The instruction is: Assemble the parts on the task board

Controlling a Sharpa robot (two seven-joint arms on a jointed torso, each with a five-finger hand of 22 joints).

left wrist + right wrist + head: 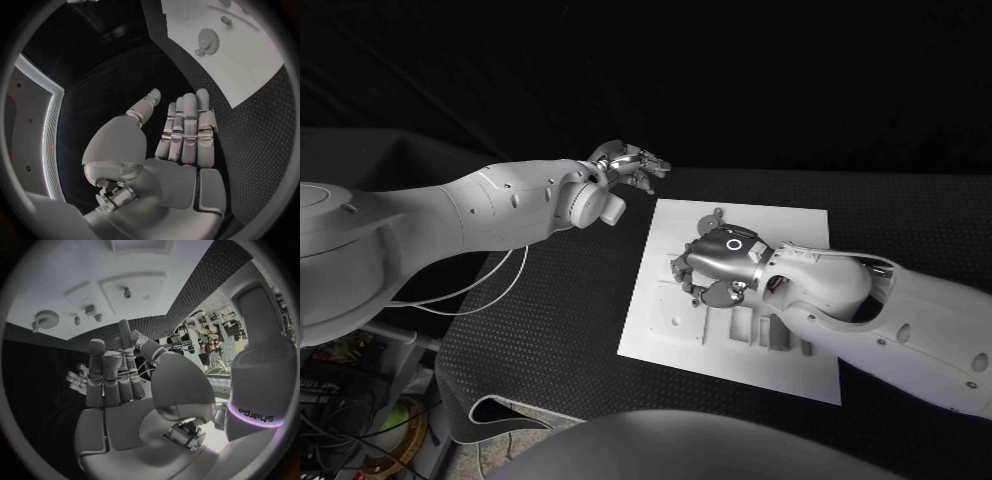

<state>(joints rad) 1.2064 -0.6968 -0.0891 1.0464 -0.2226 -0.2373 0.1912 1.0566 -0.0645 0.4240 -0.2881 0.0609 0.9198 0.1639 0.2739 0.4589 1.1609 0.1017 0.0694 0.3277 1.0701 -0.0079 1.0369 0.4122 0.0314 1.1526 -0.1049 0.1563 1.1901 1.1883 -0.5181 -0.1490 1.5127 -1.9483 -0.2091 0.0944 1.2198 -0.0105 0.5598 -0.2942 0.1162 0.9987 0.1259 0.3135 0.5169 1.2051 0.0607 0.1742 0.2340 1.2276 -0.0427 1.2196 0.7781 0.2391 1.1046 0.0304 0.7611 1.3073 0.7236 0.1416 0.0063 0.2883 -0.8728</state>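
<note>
The white task board (678,340) lies in the middle of the black table. My right hand (718,262) hovers over its middle, fingers curled and thumb closed against them, nothing in its palm (115,390). My left hand (629,165) hangs just off the board's far left corner, fingers stretched out and holding nothing (184,130). In the left wrist view the board (250,70) carries a round toothed part (208,37) and a small peg (227,20). The right wrist view shows the board (56,280) with a round part (45,319), small blocks (92,310) and a peg (127,291).
Black mat (560,300) surrounds the board on all sides. Grey slots and fixtures (764,330) sit on the board's near half beside my right forearm (877,300). A white cable (488,290) hangs under my left arm. A lower shelf with clutter (358,420) lies off the table's left edge.
</note>
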